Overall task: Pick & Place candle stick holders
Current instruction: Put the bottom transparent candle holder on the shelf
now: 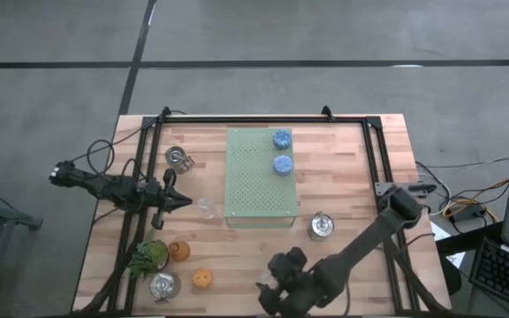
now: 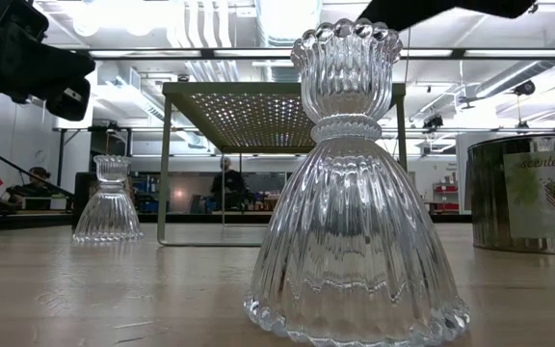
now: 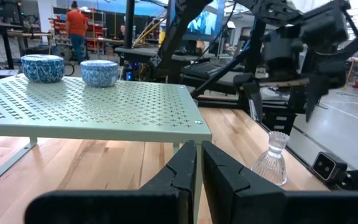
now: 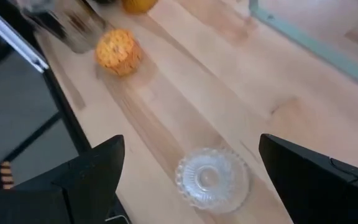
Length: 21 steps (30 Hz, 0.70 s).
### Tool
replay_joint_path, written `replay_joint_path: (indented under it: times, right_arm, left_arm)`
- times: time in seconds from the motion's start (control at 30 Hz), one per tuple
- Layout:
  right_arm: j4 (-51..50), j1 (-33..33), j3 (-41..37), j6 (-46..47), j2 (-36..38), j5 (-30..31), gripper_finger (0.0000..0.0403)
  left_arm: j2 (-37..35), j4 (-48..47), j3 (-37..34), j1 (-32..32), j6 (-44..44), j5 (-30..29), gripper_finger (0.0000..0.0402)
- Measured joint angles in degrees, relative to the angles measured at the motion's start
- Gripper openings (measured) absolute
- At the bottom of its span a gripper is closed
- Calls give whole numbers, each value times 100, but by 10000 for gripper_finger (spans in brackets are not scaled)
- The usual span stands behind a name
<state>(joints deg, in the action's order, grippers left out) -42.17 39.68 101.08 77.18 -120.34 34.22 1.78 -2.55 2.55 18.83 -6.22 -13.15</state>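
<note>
Right gripper (image 4: 191,165) above clear holder (image 4: 211,179), orange holder (image 4: 118,51) near

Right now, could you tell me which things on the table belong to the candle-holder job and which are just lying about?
Job: two blue holders on the green board (likely the destination); orange holder; amber holder; two clear glass holders, one under the open right gripper. Left gripper waits beside the board.
Lying about: plant sprig; three silver tins.

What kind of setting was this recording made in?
Most likely a robotics lab or workshop: a wooden table in a black frame on a bare concrete floor, with ceiling strip lights overhead and racks of equipment and people behind.
</note>
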Motion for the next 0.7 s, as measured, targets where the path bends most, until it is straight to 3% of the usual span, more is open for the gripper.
replay_joint_path:
  times: [0.37,0.7]
  right_arm:
    - [-1734,-72,1693,497,-1033,-742,363]
    - [-2112,-139,1980,426,-1301,-1024,359]
  left_arm:
    - [48,0,0,0,0,0,28]
    - [61,0,0,-2,-2,0,28]
